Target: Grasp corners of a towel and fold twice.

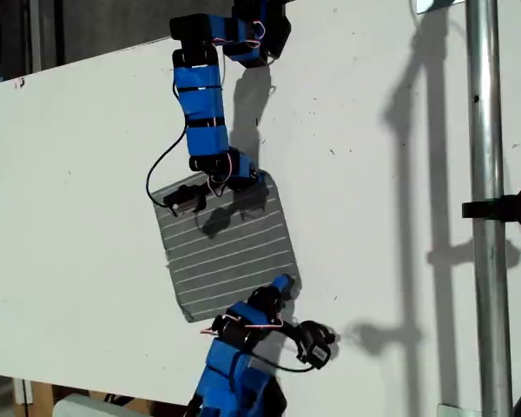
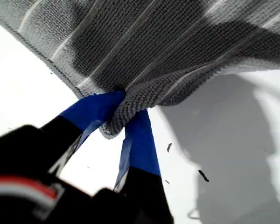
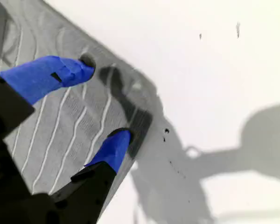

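Towel: grey striped towel (image 1: pixel 228 247) lies flat on the white bench (image 1: pixel 78 182), about mid-picture in the exterior view, single layer as far as I can see.
Progress: no fold made yet, by my reading; both folds remain. This is the grasping step, half done.
First hand: my first hand (image 2: pixel 115 122) has its blue fingers (image 2: pixel 140 140) closed on a corner (image 2: pixel 113 126); the cloth is bunched between them and the edge lifts a little off the bench.
Second hand: my second hand (image 3: pixel 99 103) is spread wide over another corner (image 3: pixel 139 125), one fingertip on the cloth, the other at its edge; nothing gripped.
Arm poses: one arm reaches in from the exterior view's top, bent down to the towel's far edge; the other comes up from the bottom to the near edge.
Left to do: close the second hand, then fold twice.
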Controlling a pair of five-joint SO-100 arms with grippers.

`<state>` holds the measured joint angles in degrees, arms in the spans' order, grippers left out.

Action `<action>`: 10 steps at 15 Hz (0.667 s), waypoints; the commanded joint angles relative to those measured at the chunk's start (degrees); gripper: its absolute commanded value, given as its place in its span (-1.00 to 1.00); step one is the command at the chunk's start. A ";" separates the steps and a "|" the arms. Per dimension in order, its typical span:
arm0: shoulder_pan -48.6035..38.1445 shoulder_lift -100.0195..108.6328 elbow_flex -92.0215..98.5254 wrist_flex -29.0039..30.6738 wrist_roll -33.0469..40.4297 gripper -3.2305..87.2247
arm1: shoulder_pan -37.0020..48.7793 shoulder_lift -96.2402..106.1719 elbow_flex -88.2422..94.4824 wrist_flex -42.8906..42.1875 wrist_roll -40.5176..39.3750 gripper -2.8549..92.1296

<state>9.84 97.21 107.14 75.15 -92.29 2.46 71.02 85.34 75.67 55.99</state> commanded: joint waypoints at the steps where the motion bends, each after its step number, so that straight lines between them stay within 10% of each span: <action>1: -1.85 9.76 -2.99 5.63 1.32 -0.38 | 0.70 2.29 -2.02 -1.05 -0.79 -0.94; 10: -1.23 -8.79 -4.92 -7.73 -0.26 -0.42 | 1.23 3.96 -2.55 -0.88 -1.14 -0.94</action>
<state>7.03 90.35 105.03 69.61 -90.97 3.25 71.02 85.34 75.23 55.63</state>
